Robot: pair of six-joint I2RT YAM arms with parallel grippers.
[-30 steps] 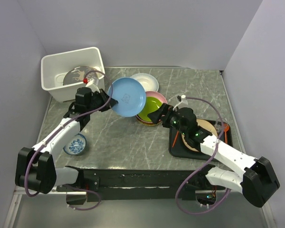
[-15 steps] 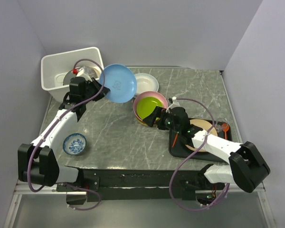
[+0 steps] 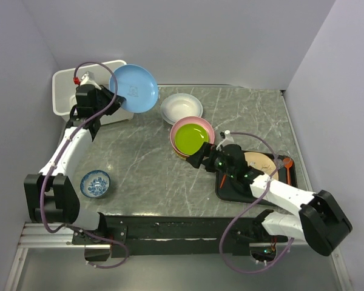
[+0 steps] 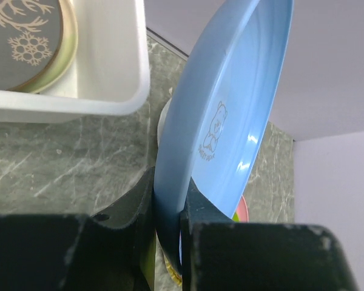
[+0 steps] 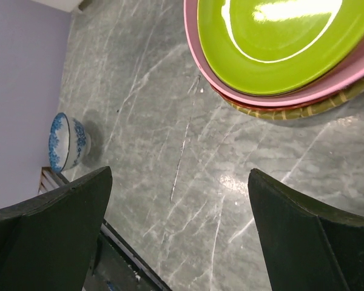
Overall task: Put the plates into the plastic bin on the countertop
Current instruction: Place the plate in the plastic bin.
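Observation:
My left gripper [image 3: 113, 97] is shut on the rim of a light blue plate [image 3: 133, 88], holding it tilted on edge in the air at the near right corner of the white plastic bin [image 3: 60, 77]. In the left wrist view the blue plate [image 4: 230, 103] stands between the jaws of my left gripper [image 4: 168, 206], just right of the bin wall [image 4: 109, 66]. A plate with a twig drawing [image 4: 24, 36] lies inside the bin. A green plate [image 3: 191, 138] tops a stack on a pink plate [image 5: 327, 91]. My right gripper [image 3: 198, 159] is open just in front of that stack. A white plate [image 3: 182, 108] lies behind it.
A small blue-and-white bowl [image 3: 96, 183] sits near the front left, also seen as the bowl [image 5: 64, 142] in the right wrist view. A black tray [image 3: 223, 190] at the right holds a woven plate [image 3: 261, 163] and an orange utensil [image 3: 286, 162]. Walls close in on three sides.
My left arm has carried the blue plate back and to the left, up to the bin. My right gripper has moved lower in front of the stack, still open.

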